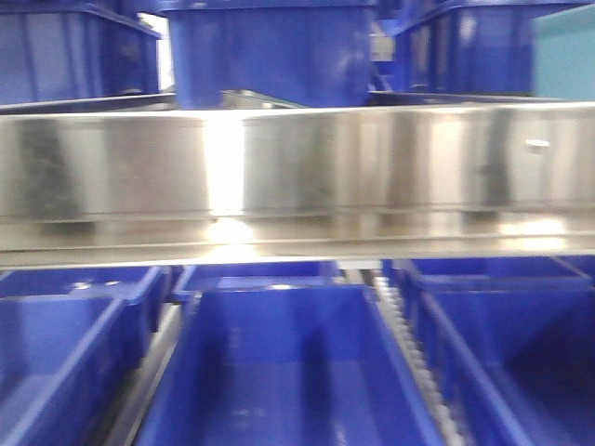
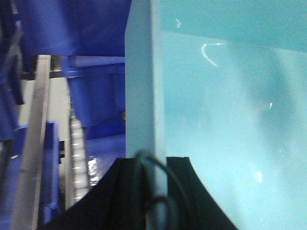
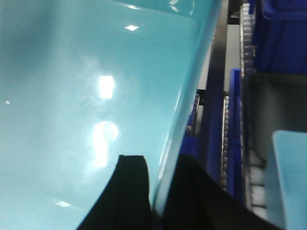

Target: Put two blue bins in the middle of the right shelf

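I hold 1 pale blue bin (image 2: 230, 120) between my arms, left gripper (image 2: 153, 167) and right gripper (image 3: 158, 165) each clamped astride a side wall, I judge so the wide tub cannot tip, close by the dark blue crates (image 1: 288, 372) on the steel shelf (image 1: 297, 167).

Two broad matte-black fingers (image 2: 108, 201) with curved outer edges are shown on the left pincer (image 2: 152, 162), crossed by a thin dark looped cable (image 2: 165, 170), and matching black fingers are shown on the right pincer (image 3: 158, 162).
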